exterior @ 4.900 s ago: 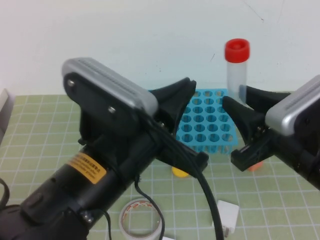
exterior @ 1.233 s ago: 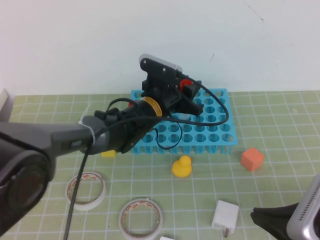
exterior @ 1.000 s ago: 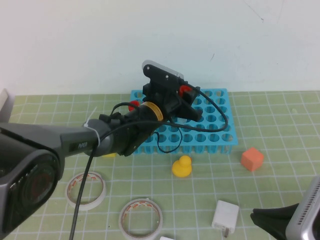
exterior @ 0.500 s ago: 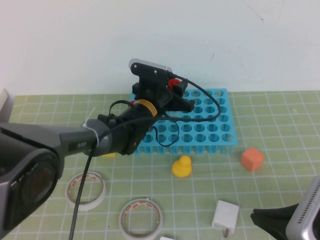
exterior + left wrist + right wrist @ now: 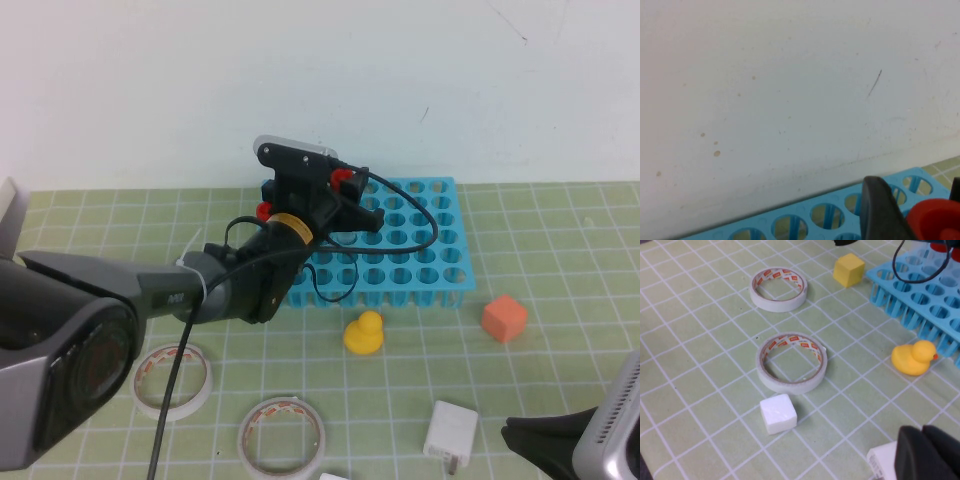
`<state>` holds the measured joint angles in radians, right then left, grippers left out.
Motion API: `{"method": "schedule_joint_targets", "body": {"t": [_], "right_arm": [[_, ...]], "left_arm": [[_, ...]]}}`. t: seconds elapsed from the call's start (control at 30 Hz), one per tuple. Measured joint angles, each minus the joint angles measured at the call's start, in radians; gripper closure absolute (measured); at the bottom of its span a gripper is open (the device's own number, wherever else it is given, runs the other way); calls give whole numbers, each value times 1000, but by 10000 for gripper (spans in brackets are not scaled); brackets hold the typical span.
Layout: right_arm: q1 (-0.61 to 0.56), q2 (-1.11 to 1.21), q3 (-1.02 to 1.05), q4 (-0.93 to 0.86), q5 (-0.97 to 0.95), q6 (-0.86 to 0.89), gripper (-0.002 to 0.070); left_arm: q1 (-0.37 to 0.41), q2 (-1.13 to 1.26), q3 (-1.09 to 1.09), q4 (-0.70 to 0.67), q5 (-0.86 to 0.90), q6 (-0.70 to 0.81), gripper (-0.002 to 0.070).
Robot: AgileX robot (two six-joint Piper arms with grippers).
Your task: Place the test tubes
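Smooth, kinda glossy blue plastic is seen on the rack (image 5: 420,262) below the left gripper (image 5: 352,200), shiny red plastic on the cap of the test tube (image 5: 934,221) pinched in it, and matt black plastic on the right gripper (image 5: 516,434) near the glossy yellow duck (image 5: 364,333).

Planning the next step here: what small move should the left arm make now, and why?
Probably lower straight down. The left gripper grips the red-capped test tube above the back rows of the blue rack, seemingly not yet seated. The right gripper sits shut at the near right edge, uninvolved.
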<state>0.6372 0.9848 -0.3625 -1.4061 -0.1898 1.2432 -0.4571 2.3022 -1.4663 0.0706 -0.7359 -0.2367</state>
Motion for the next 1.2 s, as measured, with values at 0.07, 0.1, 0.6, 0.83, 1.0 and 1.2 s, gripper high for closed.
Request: {"method": "schedule_joint_targets", "body": {"t": [0.07,0.1,0.6,0.83,1.0,1.2], "right_arm": [[0,0,0,0,0,2,678],[0,0,0,0,0,2,678],[0,0,0,0,0,4,678],[0,0,0,0,0,4,678],[0,0,0,0,0,4,678],[0,0,-53,-3,-11,4,678]], "left_arm": [[0,7,0,0,-18,0,433],[0,16,0,0,-23,-2,433],[0,45,-2,27,-25,-15,428],[-2,38,-2,69,5,-31,263],[-2,-36,-2,71,45,8,256],[-2,-246,-2,71,222,135,406]]}}
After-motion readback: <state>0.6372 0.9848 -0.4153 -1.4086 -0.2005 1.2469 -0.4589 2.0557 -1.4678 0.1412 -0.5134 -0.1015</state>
